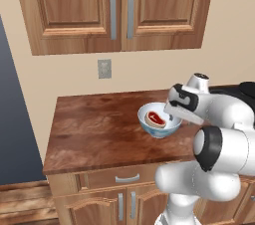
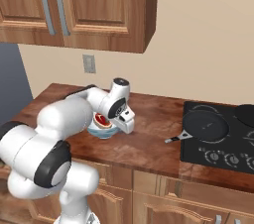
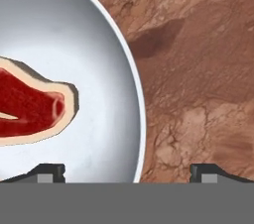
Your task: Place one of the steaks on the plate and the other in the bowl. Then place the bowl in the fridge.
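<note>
- wooden kitchen counter (image 1: 94, 124) with a reddish-brown grained top, set against a beige wall below wood wall cabinets (image 1: 114, 7) with grey bar handles; a grey wall outlet (image 1: 104, 68) sits between cabinets and counter.
- bowl (image 1: 159, 120), white inside and pale blue outside, stands upright on the counter toward its right part; in the right base view it is partly hidden behind the arm (image 2: 101, 130).
- steak (image 1: 156, 118), red with a pale fat rim, lies flat inside the bowl; the hand view shows it on the bowl's white floor at the left (image 3: 30, 106).
- gripper (image 3: 126, 171) is above the bowl's right rim, its two dark fingertips (image 3: 47, 171) spread wide, one over the bowl's interior and the other over bare counter; nothing is between them.
- white arm reaches from the base over the counter's front edge, the hand just beside the bowl in the left base view (image 1: 182, 112).
- black cooktop (image 2: 218, 139) lies to the right on the counter, carrying a black frying pan (image 2: 204, 124) with its handle pointing toward the bowl, well apart from it.
- dark grey surface (image 1: 12, 119) stands at the far left, beside the counter's end.
</note>
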Tool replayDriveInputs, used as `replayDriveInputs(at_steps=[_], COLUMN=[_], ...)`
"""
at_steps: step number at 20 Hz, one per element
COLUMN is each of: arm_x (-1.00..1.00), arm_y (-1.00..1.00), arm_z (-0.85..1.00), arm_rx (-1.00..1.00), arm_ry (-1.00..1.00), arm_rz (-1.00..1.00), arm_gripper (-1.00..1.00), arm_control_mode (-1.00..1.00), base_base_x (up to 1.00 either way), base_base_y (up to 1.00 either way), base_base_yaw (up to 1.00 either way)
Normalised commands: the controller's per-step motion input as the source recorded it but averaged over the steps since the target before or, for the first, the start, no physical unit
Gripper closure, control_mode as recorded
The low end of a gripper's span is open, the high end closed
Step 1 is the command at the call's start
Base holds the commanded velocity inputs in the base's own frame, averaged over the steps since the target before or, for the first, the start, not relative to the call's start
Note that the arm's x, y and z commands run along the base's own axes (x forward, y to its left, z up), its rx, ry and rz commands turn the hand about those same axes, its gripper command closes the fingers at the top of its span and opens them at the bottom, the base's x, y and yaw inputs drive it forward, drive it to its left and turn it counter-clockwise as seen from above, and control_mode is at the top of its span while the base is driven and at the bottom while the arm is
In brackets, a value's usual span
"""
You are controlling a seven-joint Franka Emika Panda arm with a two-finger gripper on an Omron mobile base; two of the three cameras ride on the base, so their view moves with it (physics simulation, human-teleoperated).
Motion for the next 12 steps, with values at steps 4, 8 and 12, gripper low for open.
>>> replayDriveInputs(at_steps=[4, 8, 12], arm_x=[0.13, 0.0, 0.0], arm_y=[0.01, 0.0, 0.1], arm_z=[-0.26, -0.18, -0.13], arm_rx=[0.0, 0.0, 0.0], arm_ry=[0.0, 0.0, 0.0], arm_rz=[0.0, 0.0, 0.0], arm_gripper=[-1.0, -1.0, -1.0], arm_control_mode=[-1.0, -1.0, -1.0], base_base_x=[0.0, 0.0, 0.0], base_base_y=[0.0, 0.0, 0.0], base_base_yaw=[0.0, 0.0, 0.0])
